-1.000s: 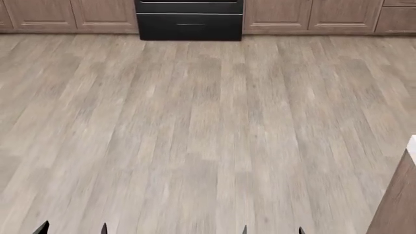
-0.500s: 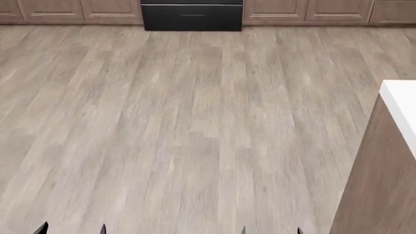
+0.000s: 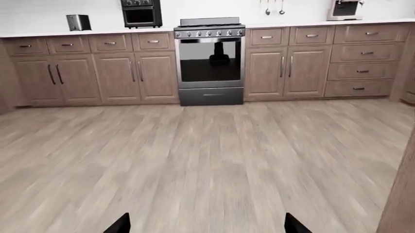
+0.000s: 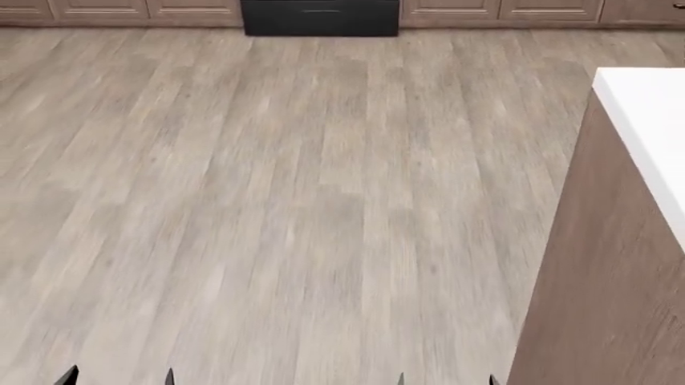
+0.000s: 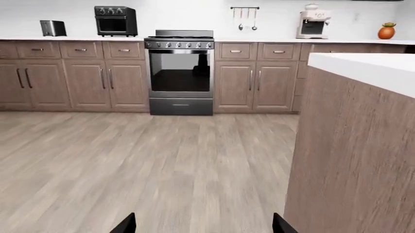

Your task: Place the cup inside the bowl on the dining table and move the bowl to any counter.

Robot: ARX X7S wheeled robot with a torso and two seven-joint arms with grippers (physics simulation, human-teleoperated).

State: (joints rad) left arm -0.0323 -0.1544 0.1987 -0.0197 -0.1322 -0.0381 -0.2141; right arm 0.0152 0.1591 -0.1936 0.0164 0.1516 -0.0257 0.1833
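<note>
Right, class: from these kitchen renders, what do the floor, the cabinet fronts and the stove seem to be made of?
Floor: wood-look planks, matt grey-brown; long seams and grain show, though laminate is possible. Cabinet fronts: brown wood with framed panels and dark handles. Stove: likely metal, silvery front, with a dark, apparently glass, door.

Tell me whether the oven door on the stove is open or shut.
Shut. The stove door sits flush with the cabinet fronts beside it, upright, its dark glass facing the room.
</note>
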